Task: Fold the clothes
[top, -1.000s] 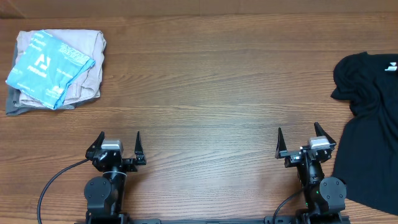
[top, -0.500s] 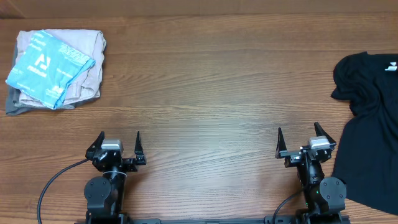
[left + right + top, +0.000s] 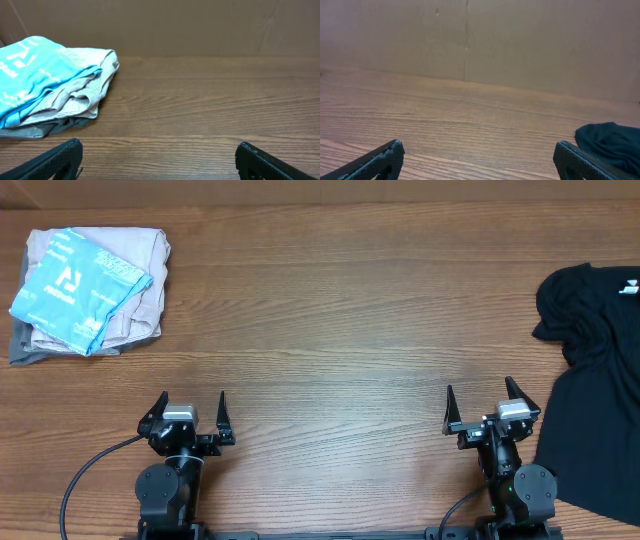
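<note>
Looking down from overhead, we see the wooden table (image 3: 330, 310) filling the view, its grain running from 9 to 3 o'clock. At 3 o'clock on it lies the black garment (image 3: 595, 380), spread loose and rumpled and cut off by the picture's edge, with a small white print (image 3: 628, 287) at its far corner. At 10 o'clock sits a folded pile (image 3: 90, 290) of beige and grey cloth with a turquoise piece (image 3: 75, 285) on top. At 5 o'clock the right gripper (image 3: 479, 395) stands with its jaws spread wide, grasping nothing and touching nothing. The black garment lies from 1 to 4 o'clock of it, and its near hem comes just beside the arm's base; we cannot tell whether the two touch. In the right wrist view a dark fold of the black garment (image 3: 610, 137) shows at 4 o'clock, beyond the right finger and clear of the right gripper (image 3: 477, 162). At 7 o'clock the left gripper (image 3: 192, 402) is likewise released, with only bare wood between its jaws. Its wrist view puts the folded pile (image 3: 50, 85) at 10 o'clock, well apart from the left gripper (image 3: 157, 162). A black cable (image 3: 85, 470) curls away from the left gripper's side towards 8 o'clock.
</note>
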`<state>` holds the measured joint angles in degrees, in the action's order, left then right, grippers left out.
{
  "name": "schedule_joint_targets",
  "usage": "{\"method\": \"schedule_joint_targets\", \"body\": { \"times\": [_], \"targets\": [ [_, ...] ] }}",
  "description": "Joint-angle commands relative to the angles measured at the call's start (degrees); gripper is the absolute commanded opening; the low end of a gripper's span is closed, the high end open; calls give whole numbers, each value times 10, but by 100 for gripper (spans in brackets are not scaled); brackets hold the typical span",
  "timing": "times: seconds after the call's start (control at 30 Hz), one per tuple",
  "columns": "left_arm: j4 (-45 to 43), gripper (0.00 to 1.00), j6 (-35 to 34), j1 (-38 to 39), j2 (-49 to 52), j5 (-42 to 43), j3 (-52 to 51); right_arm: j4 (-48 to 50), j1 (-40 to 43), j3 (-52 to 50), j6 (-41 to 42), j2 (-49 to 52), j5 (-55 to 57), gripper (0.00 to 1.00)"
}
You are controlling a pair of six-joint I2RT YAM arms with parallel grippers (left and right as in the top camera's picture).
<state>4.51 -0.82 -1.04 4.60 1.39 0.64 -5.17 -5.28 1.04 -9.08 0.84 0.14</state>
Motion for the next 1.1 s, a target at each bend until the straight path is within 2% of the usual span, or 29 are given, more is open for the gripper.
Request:
{"method": "schedule_joint_targets", "body": {
  "times": [0.0, 0.87, 0.93, 1.07],
  "targets": [
    [-1, 100, 15, 4, -6, -5, -4, 3, 2, -6, -2, -6, -2, 100],
    [-1, 100, 15, 4, -6, -5, -4, 12, 2, -6, 2, -6, -3, 100],
    [-1, 100, 15, 4, -6, -5, -4, 23, 2, -5, 30, -6, -25, 100],
    [-1, 100, 15, 4, -6, -5, -4, 31, 2, 16, 33, -6, -70, 100]
  ]
}}
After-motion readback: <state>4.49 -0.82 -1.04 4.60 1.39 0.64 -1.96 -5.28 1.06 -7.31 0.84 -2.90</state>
